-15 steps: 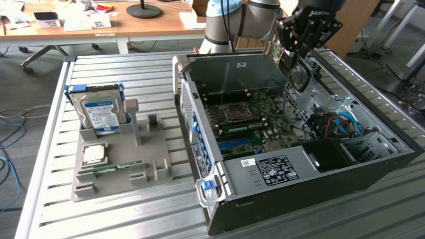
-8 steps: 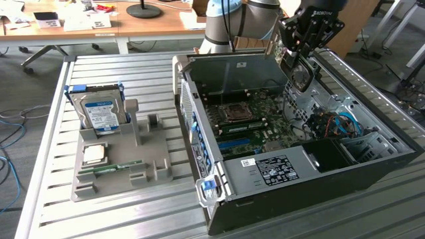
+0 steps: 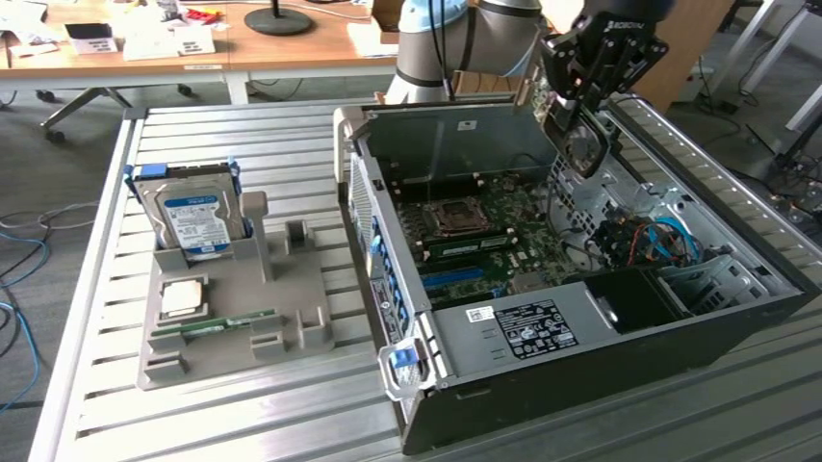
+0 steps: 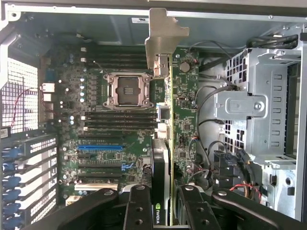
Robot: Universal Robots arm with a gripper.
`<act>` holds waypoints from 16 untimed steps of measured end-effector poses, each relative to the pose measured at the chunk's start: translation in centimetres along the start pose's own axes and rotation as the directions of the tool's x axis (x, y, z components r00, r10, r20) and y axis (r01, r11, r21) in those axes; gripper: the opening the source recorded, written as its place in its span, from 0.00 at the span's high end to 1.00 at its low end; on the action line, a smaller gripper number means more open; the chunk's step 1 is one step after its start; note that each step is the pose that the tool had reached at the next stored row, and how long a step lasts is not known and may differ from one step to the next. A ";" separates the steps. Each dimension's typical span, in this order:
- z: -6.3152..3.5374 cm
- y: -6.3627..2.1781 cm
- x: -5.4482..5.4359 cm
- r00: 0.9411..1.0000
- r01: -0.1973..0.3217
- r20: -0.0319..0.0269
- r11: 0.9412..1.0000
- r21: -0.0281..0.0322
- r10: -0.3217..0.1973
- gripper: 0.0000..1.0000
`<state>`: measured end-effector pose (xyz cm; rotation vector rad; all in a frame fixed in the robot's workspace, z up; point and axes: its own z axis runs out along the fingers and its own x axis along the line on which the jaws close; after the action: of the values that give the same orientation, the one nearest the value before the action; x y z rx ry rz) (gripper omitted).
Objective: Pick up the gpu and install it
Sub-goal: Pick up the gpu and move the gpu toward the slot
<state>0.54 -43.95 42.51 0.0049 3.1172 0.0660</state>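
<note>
One slip looked like all it would take. The gripper [image 3: 584, 104] had its fingers [image 4: 139, 206] drawn in narrow on the gpu [image 3: 586, 146]. It clamped the card by one end, so the card hung edge-down over the far part of the open computer case [image 3: 578, 375]. As far as I could judge, the card was above the motherboard [image 3: 495, 226] and not resting on it.

Seen from the wrist, the gpu [image 4: 162, 163] ran edge-on away from the gripper [image 4: 164, 194], just beside the CPU socket [image 4: 125, 89]. Its silver bracket [image 4: 162, 40] was up near the case wall.

The card stood crosswise to the blue slot [image 4: 103, 147] and well to one side of it (the other slots lay the same way). My guess was that lowering it at that angle would put the card's edge onto board components rather than into a connector. Pressing then could bend something.

The bracket seemed likely to catch on the metal wall. A hold on one end alone might also let the card pivot or slide between the pads.

The loose cables [image 3: 642, 236] by the drive cage [image 4: 254, 110], toward the exterior view's right, looked ready to snag a corner.

Far off on the exterior view's left, the hard drive [image 3: 195, 214] stood in its grey holder [image 3: 302, 322], well clear of all this.
</note>
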 end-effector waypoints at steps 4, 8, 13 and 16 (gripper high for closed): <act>0.02 0.00 -0.6 1.000 0.000 0.000 1.000 0.000 0.000 0.73; 0.05 0.00 -1.2 1.000 0.000 0.000 1.000 0.000 0.000 0.73; 0.07 0.01 -2.0 1.000 0.000 0.000 1.000 0.000 0.000 0.73; 0.09 0.00 -2.5 1.000 0.000 0.000 1.000 0.000 0.000 0.73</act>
<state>3.00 -43.95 42.48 0.0048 3.1172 0.0661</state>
